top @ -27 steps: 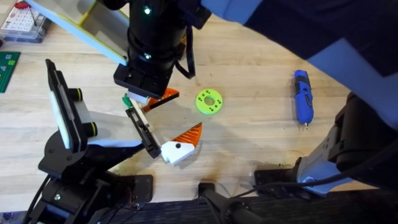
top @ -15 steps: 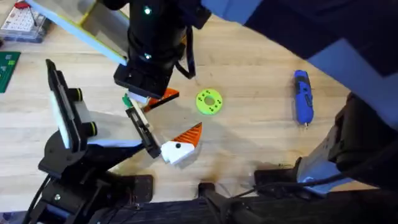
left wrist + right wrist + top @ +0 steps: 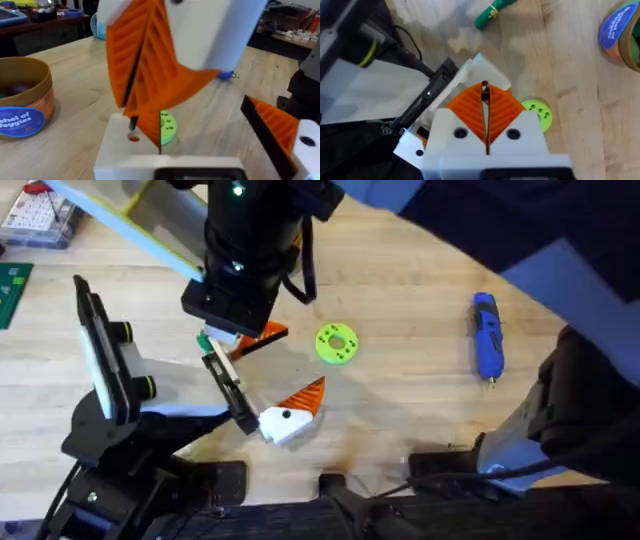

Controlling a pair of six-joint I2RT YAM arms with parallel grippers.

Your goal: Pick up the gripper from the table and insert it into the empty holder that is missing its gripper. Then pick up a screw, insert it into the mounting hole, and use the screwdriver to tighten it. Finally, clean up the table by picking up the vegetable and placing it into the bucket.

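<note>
Orange ribbed gripper (image 3: 292,415) located lower centre of overhead frame, fitted to left gripper as a finger. Judged light, rigid plastic; white blocky base advised as hold point. Right gripper (image 3: 485,107) pads seen pressed together, screw held. Left gripper (image 3: 142,107) seen open.

Both arms are built of black, blocky housings with pale grey-white link sections. The left arm (image 3: 110,395) carries a flat black plate with two black knobs ringed in yellow-green, and a white shell runs out toward its wrist. The right arm (image 3: 245,250) is a dark cylinder with a small green light glowing on top and black cables looping down its side. The right hand (image 3: 486,117) has white blocky finger bases, each with a dark screw hole, and orange ribbed triangular pads.
</note>
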